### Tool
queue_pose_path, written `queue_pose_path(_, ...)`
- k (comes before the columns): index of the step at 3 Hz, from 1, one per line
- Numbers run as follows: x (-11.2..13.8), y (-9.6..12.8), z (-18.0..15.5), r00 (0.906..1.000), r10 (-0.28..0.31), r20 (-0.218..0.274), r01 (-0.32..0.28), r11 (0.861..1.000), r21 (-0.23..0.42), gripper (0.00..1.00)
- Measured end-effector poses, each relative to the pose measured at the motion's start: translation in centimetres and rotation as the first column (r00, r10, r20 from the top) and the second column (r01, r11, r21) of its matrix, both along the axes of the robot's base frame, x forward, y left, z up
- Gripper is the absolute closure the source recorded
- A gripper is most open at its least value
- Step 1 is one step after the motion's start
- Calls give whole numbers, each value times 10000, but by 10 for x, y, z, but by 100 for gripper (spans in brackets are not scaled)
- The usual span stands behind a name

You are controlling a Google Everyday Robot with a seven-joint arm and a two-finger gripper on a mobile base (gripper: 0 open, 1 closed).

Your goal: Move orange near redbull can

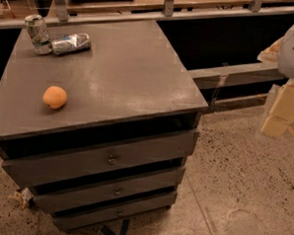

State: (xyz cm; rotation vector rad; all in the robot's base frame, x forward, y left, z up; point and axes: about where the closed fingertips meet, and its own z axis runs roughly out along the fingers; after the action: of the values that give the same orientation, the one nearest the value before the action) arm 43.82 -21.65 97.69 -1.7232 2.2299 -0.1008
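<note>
The orange (54, 97) is small and round and sits near the front left of the dark grey cabinet top (124, 74). The redbull can (71, 43), silver and crinkled, lies on its side at the back left of the top. It touches a stouter upright can with green-and-white print (37, 33). My gripper (280, 114) hangs at the far right of the view, off the cabinet and over the floor, far from the orange and holding nothing that shows.
The cabinet has three drawers (110, 159) below the top. A speckled floor (242, 184) lies to the right and in front. A long rail or shelf (238, 72) runs behind the cabinet at the right.
</note>
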Motion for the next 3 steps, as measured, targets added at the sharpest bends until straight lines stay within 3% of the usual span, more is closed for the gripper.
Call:
queue_pose_path(1, 0, 0, 0, 10000, 0, 2, 0, 10000, 0, 0)
queue_pose_path(2, 4, 1, 7, 9971, -661, 366, 626, 9940, 891, 0)
queue_pose_path(3, 9, -1, 6, 9840, -1588, 812, 1330, 9565, 2595, 0)
